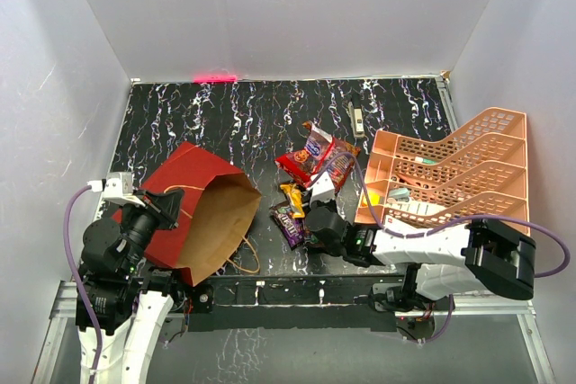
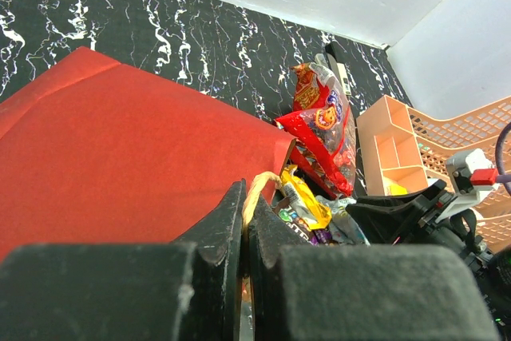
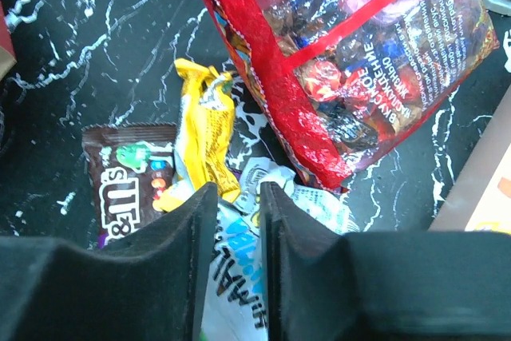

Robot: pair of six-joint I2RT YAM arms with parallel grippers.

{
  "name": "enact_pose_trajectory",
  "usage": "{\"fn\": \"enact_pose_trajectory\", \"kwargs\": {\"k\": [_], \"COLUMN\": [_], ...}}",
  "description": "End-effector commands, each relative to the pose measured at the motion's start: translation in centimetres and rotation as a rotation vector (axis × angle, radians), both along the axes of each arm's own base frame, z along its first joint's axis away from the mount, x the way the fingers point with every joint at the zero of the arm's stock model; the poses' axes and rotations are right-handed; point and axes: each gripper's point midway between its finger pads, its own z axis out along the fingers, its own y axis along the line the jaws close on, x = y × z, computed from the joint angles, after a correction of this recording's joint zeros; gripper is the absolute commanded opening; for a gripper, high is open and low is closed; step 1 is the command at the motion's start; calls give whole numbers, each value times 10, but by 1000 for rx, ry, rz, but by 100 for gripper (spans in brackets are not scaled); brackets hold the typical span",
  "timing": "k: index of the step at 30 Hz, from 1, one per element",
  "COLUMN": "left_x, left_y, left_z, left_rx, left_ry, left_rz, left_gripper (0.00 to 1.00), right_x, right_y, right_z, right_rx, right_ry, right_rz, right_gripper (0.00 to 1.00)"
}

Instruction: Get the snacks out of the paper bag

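Observation:
The paper bag (image 1: 184, 188), red outside and kraft inside, lies on its side at the left with its mouth toward the centre; it also shows in the left wrist view (image 2: 120, 157). My left gripper (image 2: 246, 213) is shut on its tan cord handle (image 2: 260, 184), at the bag's upper edge (image 1: 167, 200). The snacks lie in a pile right of the mouth: a red bag (image 1: 315, 159) (image 3: 343, 61), a yellow packet (image 1: 292, 197) (image 3: 204, 129), a brown M&M's packet (image 3: 128, 189). My right gripper (image 3: 238, 197) (image 1: 320, 209) is over the pile, partly open at a white-and-blue packet (image 3: 239, 269).
A peach lattice tiered tray (image 1: 450, 168) stands at the right, close to my right arm. A slim pen-like tool (image 1: 357, 119) lies behind the snacks. The bag's second cord handle (image 1: 245, 258) loops out near the front edge. White walls enclose the table.

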Motion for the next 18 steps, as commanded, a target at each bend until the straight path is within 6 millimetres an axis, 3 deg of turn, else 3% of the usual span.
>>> {"fn": "enact_pose_trajectory", "kwargs": {"k": [1, 8, 12, 18], "left_x": [2, 3, 4, 5], "left_y": [1, 1, 0, 1], "left_z": [5, 4, 3, 2], "left_rx": [4, 5, 6, 7], "left_ry": [-30, -23, -19, -13], "left_rz": [3, 3, 3, 4], "left_gripper": [0, 0, 0, 0], "right_x": [1, -5, -13, -36], "right_y": [0, 30, 73, 155], "right_z": [1, 33, 42, 66], "right_rx": [2, 29, 75, 161], "right_ry": [11, -18, -38, -111], "right_rz": [1, 177, 363, 613], "right_gripper": [38, 47, 49, 50]}}
